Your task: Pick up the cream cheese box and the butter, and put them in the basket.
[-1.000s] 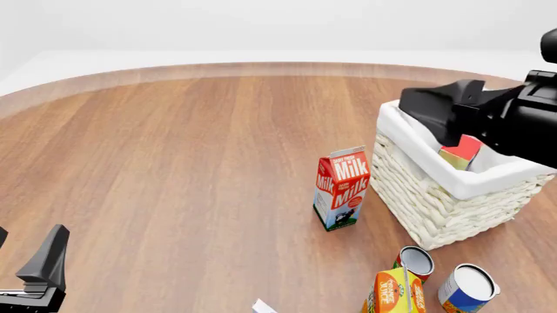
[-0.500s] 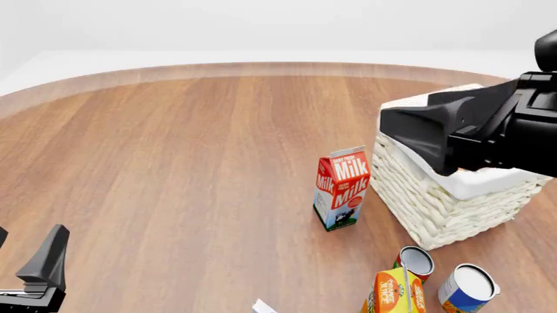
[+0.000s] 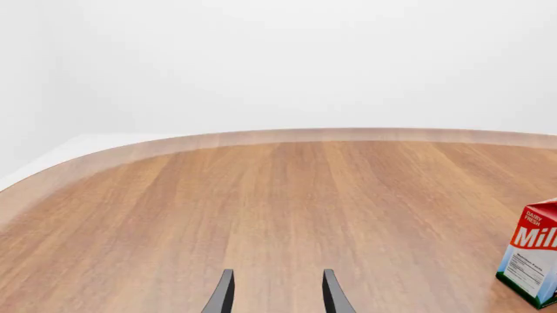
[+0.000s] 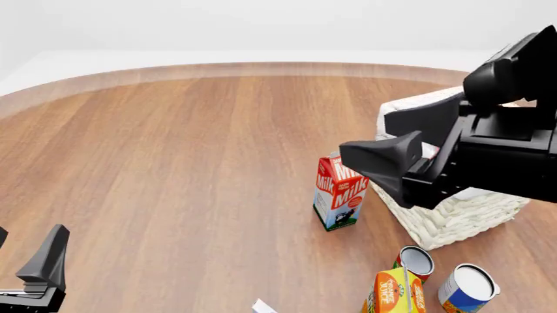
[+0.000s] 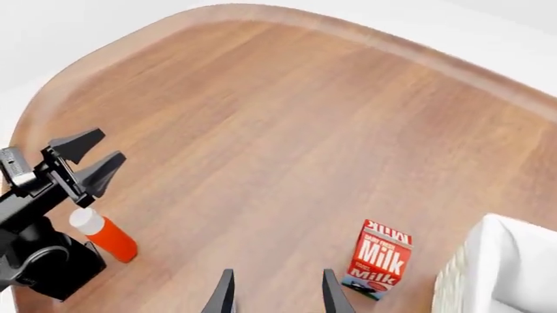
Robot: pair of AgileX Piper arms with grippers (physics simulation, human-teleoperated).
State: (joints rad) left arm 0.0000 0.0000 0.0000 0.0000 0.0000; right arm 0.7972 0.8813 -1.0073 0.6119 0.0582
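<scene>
The right gripper (image 4: 383,163) has swung up and leftward out of the large whitish wicker basket with its white cloth lining (image 4: 461,218) and now hangs over the red "Milk" carton (image 4: 340,195), its 2 fingers apart and empty. I'd judge the butter is already dropped inside, though the arm hides it. The small white cream cheese box (image 4: 263,306) shows only a corner at the near edge, while the left gripper (image 4: 26,277), fingers apart, waits near-left.
</scene>
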